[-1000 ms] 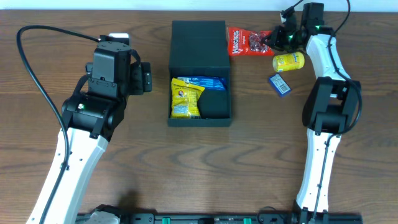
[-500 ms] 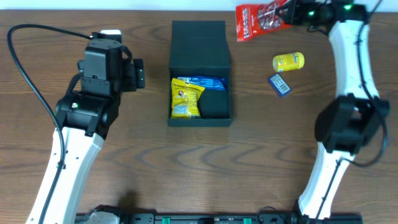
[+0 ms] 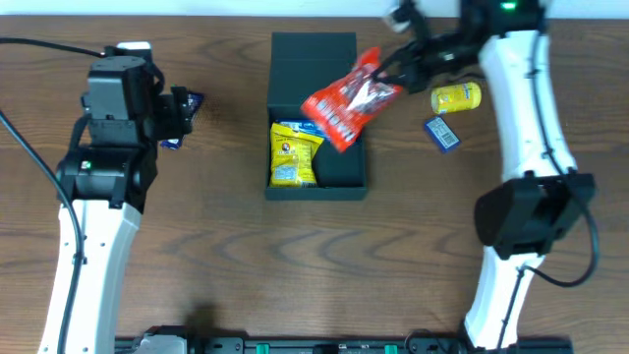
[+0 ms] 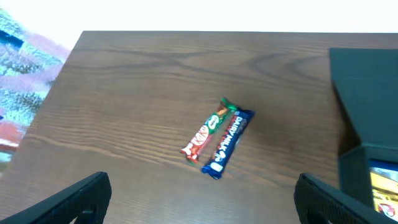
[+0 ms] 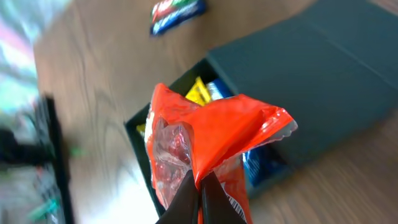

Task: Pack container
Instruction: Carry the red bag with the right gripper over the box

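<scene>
since a second ago the right gripper (image 3: 391, 71) has carried the red crinkly plastic snack bag (image 3: 344, 100) from the far table edge to above the dark teal-green rigid box container (image 3: 316, 191), and the left arm has swung out to the left.

the container sits mid-table with its open tray toward the robot. a yellow snack packet (image 3: 292, 157) lies in it, a blue foil packet (image 3: 332, 131) sits behind that, and the front right corner is bare. the flap lid (image 3: 314, 64) lies open flat beyond. the red bag hangs tilted over the tray's far right part, not yet inside, its top edge pinched between the right fingers.

the left gripper (image 4: 202, 186) is spread wide and empty, looking down on a red-and-green chocolate bar (image 4: 208, 129) and a dark blue chocolate bar (image 4: 228, 142) lying touching, left of the container. right of the lid rest a yellow can (image 3: 456, 97) and a small blue packet (image 3: 442, 133).

so the packing looks under halfway: two items in, one arriving, four still outside, lid still open.
</scene>
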Tool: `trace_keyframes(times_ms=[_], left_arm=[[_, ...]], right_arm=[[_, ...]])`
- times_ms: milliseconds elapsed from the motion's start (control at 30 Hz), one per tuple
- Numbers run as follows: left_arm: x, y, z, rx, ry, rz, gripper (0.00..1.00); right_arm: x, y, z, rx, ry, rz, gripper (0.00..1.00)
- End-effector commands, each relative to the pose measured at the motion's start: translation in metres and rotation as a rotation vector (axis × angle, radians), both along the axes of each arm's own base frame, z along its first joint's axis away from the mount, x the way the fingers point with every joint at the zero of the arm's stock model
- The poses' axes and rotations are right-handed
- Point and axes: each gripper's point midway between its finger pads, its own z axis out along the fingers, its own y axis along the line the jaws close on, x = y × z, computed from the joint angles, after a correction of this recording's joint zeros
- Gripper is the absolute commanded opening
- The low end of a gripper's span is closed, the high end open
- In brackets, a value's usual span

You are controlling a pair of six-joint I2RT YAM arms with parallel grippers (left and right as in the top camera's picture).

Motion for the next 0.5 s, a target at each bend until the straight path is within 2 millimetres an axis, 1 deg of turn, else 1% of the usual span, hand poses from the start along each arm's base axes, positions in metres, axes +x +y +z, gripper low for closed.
trace_keyframes(times_ms=[0,67,200,333,467], left_arm=[[0.002,0.002,0.006,-0.004,-0.013,-0.054,0.95],[0.003,0.005,0.006,-0.026,-0.017,-0.066,0.95],[0.001,0.017,0.006,-0.025,-0.016,-0.041,0.95],[0.001,0.020,0.006,-0.015,-0.013,-0.054,0.95],[0.003,0.021,0.008,0.002,-0.019,-0.068,0.95]], right_arm=[[-0.016,0.033,-0.008,-0.093,-0.136,0.186,0.01],[-0.025,0.050,-0.013,-0.139,-0.168,0.252,0.01],[-0.034,0.073,-0.022,-0.166,-0.195,0.323,0.01],[-0.032,0.085,-0.033,-0.149,-0.193,0.346,0.01],[-0.033,0.092,-0.053,-0.157,-0.154,0.364,0.01]])
